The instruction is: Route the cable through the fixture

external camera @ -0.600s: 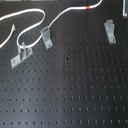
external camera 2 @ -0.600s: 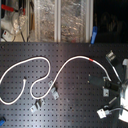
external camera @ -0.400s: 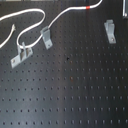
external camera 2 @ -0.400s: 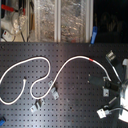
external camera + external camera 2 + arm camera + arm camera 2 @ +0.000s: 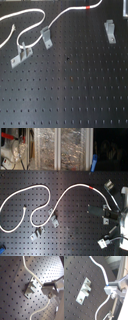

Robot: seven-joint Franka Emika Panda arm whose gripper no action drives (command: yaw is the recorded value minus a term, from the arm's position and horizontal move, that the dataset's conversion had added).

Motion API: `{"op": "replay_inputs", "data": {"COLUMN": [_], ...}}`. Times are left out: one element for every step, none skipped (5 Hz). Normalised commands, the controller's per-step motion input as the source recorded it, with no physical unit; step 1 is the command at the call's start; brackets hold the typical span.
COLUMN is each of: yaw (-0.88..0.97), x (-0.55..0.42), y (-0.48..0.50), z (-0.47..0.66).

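The white cable (image 5: 35, 12) loops across the black pegboard, and its red band (image 5: 89, 8) lies near the far right end. It also shows in the second exterior view (image 5: 40, 188). The narrow grey fixture (image 5: 109, 30) stands at the first exterior view's right, nearer than the cable and apart from it. In both wrist views my gripper (image 5: 110, 289) is shut on the cable (image 5: 101, 267), close beside the fixture (image 5: 84, 291). In the first wrist view the cable (image 5: 27, 267) runs past the fixture's edge (image 5: 31, 287). In the second exterior view my gripper (image 5: 117, 215) is just right of the red band.
A wider grey clip with two posts (image 5: 20, 55) and another grey clip (image 5: 46, 36) stand at the first exterior view's left, with the cable running by the latter. The arm's body (image 5: 120, 223) fills the second exterior view's right edge. Clutter and clear bins (image 5: 60, 148) sit behind the board.
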Motion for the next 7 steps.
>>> {"op": "replay_inputs", "data": {"yaw": [-0.51,-0.50,-0.50,-0.01,-0.17,-0.03,-0.03], "x": [0.024,0.001,-0.093,-0.023,-0.422,-0.088,-0.206], "y": [0.316,0.325,0.262,0.005,-0.129,-0.043,-0.047], "z": [0.31,0.31,0.29,0.00,0.47,0.05,0.18]}}
